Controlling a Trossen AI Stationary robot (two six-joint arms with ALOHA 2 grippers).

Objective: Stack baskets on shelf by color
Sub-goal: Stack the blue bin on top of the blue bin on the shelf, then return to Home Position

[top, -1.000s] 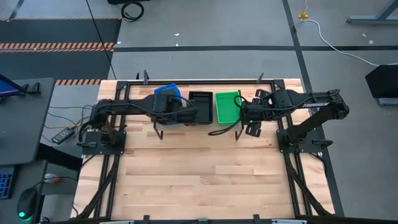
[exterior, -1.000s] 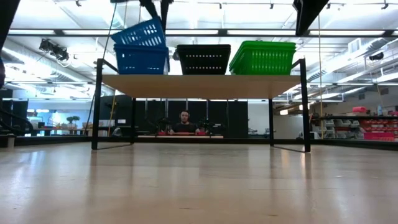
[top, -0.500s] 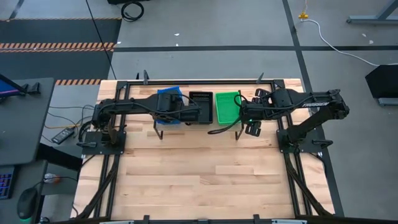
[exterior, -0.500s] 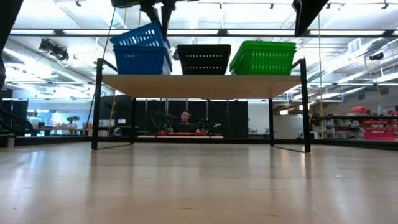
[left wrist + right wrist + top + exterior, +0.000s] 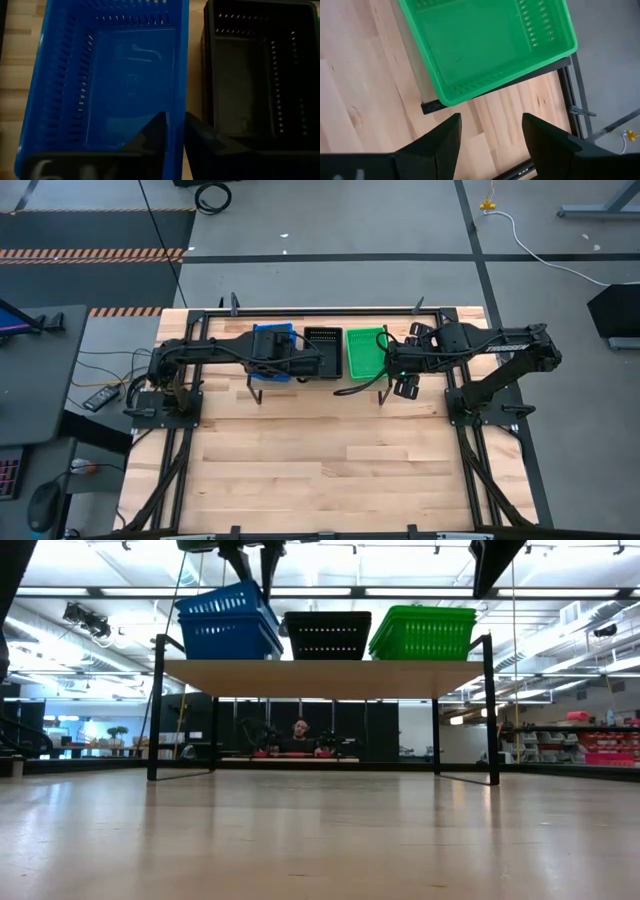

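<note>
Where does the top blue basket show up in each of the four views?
High view: top blue basket at the shelf's left end, under the left gripper.
Low view: upper left, tilted on the blue stack.
Left wrist view: fills the left side; its wall runs between the fingers.
Right wrist view: not in it.
Shared landmark: black basket, just beside it.

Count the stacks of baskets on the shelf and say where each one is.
3. On the shelf, seen from the low view: blue baskets at the left, its top basket tilted; black baskets in the middle; green baskets at the right. Nested baskets inside each stack may be hidden.
</note>
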